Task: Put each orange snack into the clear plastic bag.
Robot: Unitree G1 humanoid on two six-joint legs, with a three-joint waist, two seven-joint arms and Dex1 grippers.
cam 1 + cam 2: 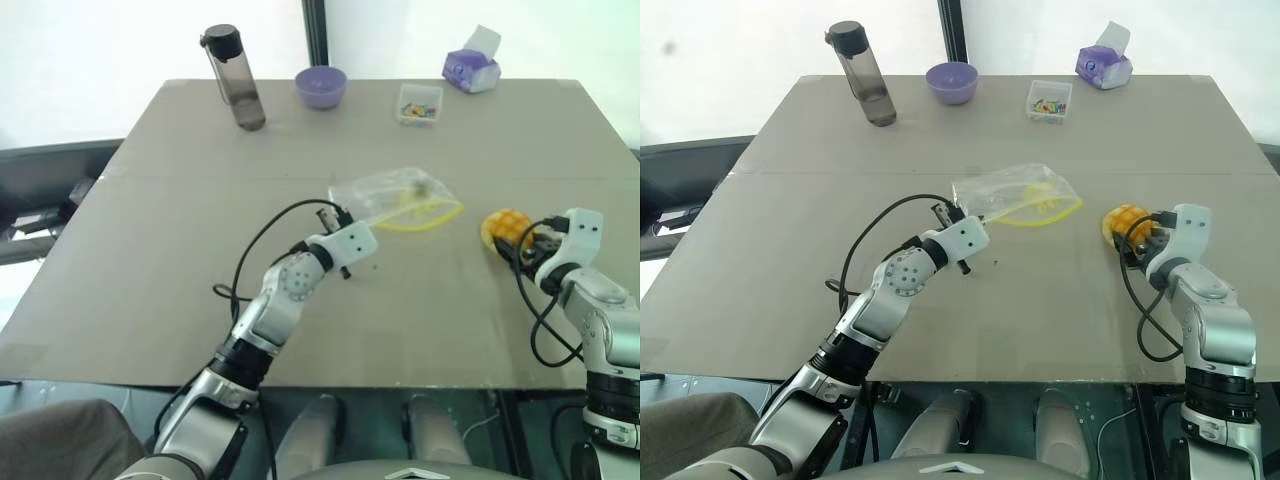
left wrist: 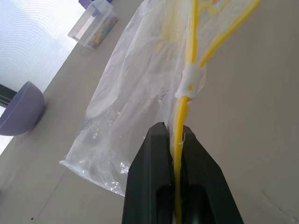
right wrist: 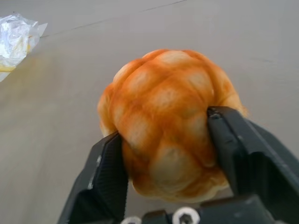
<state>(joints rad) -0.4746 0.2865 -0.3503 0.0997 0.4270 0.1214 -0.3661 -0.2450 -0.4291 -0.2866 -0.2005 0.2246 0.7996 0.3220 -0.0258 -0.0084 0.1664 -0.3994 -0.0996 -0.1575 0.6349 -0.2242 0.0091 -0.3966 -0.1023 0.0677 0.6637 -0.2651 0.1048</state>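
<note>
Left gripper (image 2: 176, 154) pinched tight, arm reaching forward; right gripper (image 3: 168, 154) fingers clamped, arm out right.

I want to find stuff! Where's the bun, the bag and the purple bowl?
bun (image 3: 163, 121): right wrist view, middle of its criss-cross top.
bag (image 1: 385, 190): left eye view, its clear middle.
purple bowl (image 1: 321, 86): left eye view, its outer wall.

bare table (image 1: 420, 300) between my right pincer (image 1: 522, 243) and the bag (image 1: 395, 195), nothing in the way, bottle (image 1: 236, 78), bowl (image 1: 321, 86), small box (image 1: 419, 104), tissues (image 1: 471, 70) far back
</note>
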